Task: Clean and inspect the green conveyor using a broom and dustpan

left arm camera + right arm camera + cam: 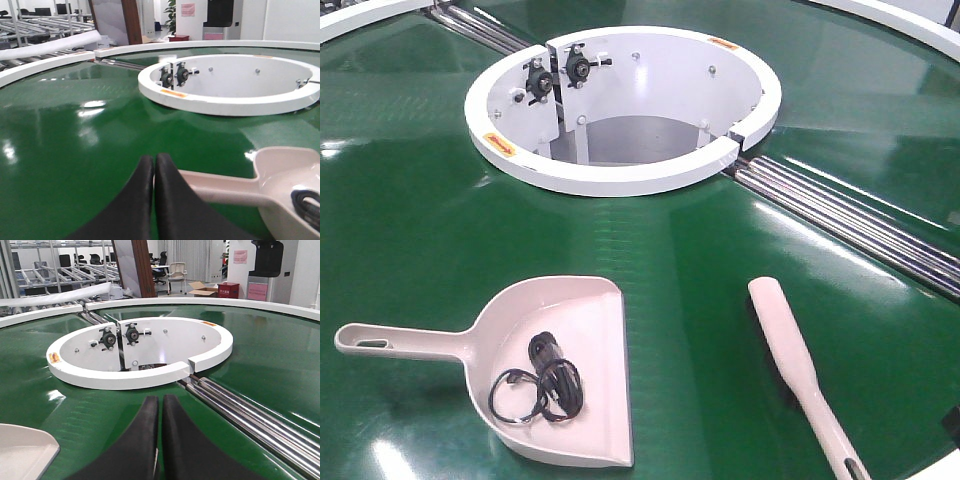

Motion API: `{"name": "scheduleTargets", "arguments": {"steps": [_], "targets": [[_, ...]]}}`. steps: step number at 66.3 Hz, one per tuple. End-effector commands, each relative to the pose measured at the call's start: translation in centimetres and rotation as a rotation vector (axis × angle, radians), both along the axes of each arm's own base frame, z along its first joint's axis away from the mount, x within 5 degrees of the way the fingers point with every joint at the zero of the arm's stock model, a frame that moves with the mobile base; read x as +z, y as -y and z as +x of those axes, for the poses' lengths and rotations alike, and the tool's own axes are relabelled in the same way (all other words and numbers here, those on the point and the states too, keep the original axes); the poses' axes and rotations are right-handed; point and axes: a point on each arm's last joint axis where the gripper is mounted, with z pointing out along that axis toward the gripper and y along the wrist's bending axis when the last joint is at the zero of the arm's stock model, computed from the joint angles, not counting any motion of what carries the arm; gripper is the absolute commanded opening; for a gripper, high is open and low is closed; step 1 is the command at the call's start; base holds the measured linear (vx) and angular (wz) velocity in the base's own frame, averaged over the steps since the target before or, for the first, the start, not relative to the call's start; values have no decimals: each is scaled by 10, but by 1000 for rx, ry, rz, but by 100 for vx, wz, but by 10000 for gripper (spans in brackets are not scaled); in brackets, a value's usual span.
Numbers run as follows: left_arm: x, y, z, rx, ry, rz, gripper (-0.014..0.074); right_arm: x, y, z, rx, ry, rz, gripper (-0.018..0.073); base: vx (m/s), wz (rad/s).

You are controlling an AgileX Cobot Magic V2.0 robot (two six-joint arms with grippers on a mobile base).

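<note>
Exterior front-facing view: the glossy green conveyor (410,230) fills the scene, with a white ring housing (620,180) at its centre and steel rollers (860,225) running along a seam to the right. Near the front edge, the pale pink dustpan (575,335) lies flat on the belt, its handle pointing left and its open mouth facing right. A tangle of black cord (545,380) is seen inside the pan. Well apart to the right, the cream broom (790,350) lies on the belt with its handle running off the bottom edge of the picture.

Neither arm is seen in this view. In the left wrist view, the left gripper (154,165) hangs well above the belt, with the dustpan's handle to the right of its fingers, jaws pressed together and grasping nothing. In the right wrist view, the right gripper (160,405) is likewise clenched and empty, over bare belt; only a sliver of the broom is shown there, beside the fingers.

The debris appears already collected, and both tools are set down, so the step in hand is judged to be inspection or a fresh pickup. For a pickup, the jaws would have to be parted first, then lowered around a handle.
</note>
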Motion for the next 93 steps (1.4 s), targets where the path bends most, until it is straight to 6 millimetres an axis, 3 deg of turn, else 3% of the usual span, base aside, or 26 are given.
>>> {"name": "scheduleTargets", "arguments": {"steps": [1, 72, 81, 93], "targets": [[-3, -1, -1, 10, 70, -10, -23, 16, 1, 1, -16, 94, 14, -5, 0, 0], [-3, 0, -1, 9, 59, -12, -22, 16, 1, 1, -16, 94, 12, -5, 0, 0], [-3, 0, -1, 9, 59, -12, -22, 16, 1, 1, -13, 118, -114, -5, 0, 0], [-3, 0, -1, 9, 59, -12, -22, 9, 13, 1, -136, 26, -69, -5, 0, 0]]}}
